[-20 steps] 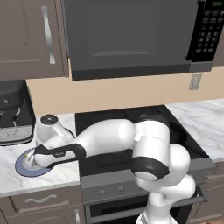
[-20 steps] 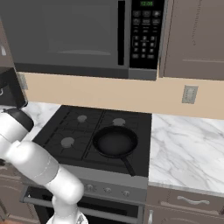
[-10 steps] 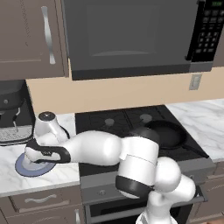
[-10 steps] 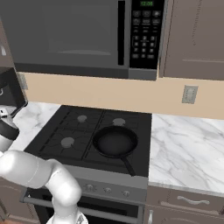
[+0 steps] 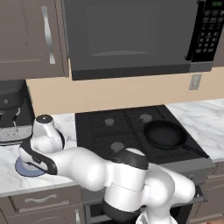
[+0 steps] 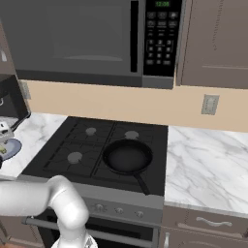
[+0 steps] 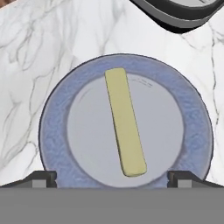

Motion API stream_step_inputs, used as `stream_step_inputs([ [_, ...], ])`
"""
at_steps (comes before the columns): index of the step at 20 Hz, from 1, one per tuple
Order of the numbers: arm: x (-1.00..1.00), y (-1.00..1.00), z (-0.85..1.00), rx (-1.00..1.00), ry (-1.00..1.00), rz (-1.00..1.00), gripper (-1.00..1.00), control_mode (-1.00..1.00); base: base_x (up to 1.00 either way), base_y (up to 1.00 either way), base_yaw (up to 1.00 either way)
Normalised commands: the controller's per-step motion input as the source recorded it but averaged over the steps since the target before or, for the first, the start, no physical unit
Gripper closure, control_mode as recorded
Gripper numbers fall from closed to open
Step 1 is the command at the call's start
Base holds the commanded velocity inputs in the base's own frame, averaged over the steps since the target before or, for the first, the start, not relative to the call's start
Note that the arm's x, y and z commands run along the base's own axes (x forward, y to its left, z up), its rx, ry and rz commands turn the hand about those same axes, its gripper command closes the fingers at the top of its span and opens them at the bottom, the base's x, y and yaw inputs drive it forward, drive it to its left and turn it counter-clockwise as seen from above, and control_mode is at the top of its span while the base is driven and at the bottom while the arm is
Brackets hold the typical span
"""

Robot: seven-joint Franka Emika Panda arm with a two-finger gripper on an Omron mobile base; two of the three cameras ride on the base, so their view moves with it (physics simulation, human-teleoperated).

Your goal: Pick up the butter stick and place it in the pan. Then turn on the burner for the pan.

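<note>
Arm has swung further left over the last second and folded low; the hand now sits directly above the plate on the marble surface, left of the stove. Approach looks finished, descent for the pick is next.

Pincer: released, tips spread wide at either side of the plate's near rim, nothing between them.

Butter: lies flat on the plate, a long bar running nearly along the hand view's vertical, slightly slanted. It sits between the two tips' line, so the jaws would close across its narrow width. Not yet touched, by my reading.

Pan: on the stove's front right burner, handle pointing toward the front edge, well apart from the plate. Empty. Burner not lit, as far as I can tell.

Around: coffee machine just behind the plate; its dark rounded base shows at the top of the hand view, near the plate rim. Microwave overhead. Nothing lies on the plate beside the butter. Carry path to the pan crosses the open stove top.
</note>
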Motion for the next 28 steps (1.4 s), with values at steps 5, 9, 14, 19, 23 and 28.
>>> stream_step_inputs([
  [5, 0.11, 0.02, -0.12, 0.00, 0.00, 0.00, -1.00, -1.00, 0.00, 0.00, 0.00],
  [9, 0.12, 0.00, -0.11, 0.00, 0.00, 0.00, -1.00, -1.00, 0.00, 0.00, 0.00],
  [14, 0.08, 0.01, -0.07, 0.00, 0.02, 0.00, -1.00, -1.00, 0.00, 0.00, 0.00],
  [19, 0.11, 0.04, -0.08, 0.00, 0.03, 0.00, -1.00, -1.00, 0.00, 0.00, 0.00],
  [23, 0.12, 0.08, -0.10, 0.00, 0.03, 0.00, -1.00, -1.00, 0.00, 0.00, 0.00],
  [28, 0.10, 0.13, -0.12, 0.00, 0.04, 0.00, -1.00, -1.00, 0.00, 0.00, 0.00],
])
